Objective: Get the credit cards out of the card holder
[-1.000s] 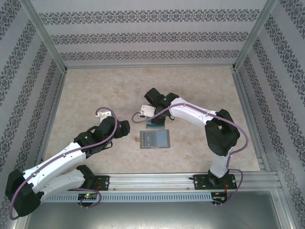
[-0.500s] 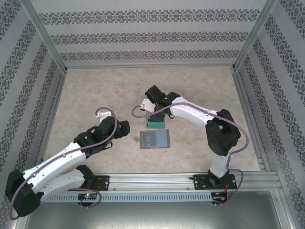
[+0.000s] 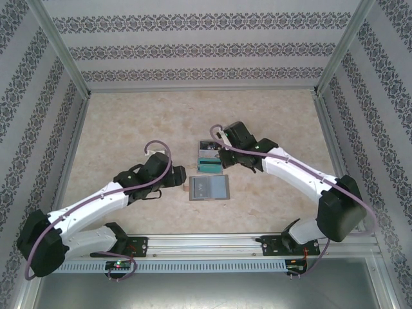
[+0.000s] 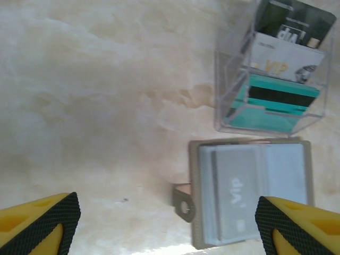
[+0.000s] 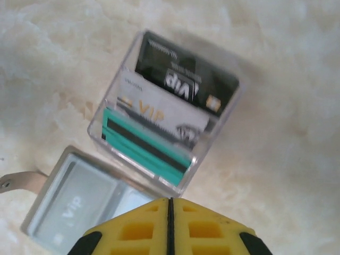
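On beige marbled tabletop [image 3: 129, 122], patterned walls [image 3: 193, 48] around, left pincer [image 4: 167, 220] apart, right pincer [image 5: 170, 212] together.

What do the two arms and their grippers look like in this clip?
The left arm and right arm have white shells, black joints and a purple cable looping along each. The left fingers and right fingers are yellow with black textured pads.

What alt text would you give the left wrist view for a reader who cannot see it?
An open grey card holder with a grey VIP card in one pocket lies on a marbled table, beside a clear box holding teal, white and black cards. The left claw hangs open above, holding nothing.
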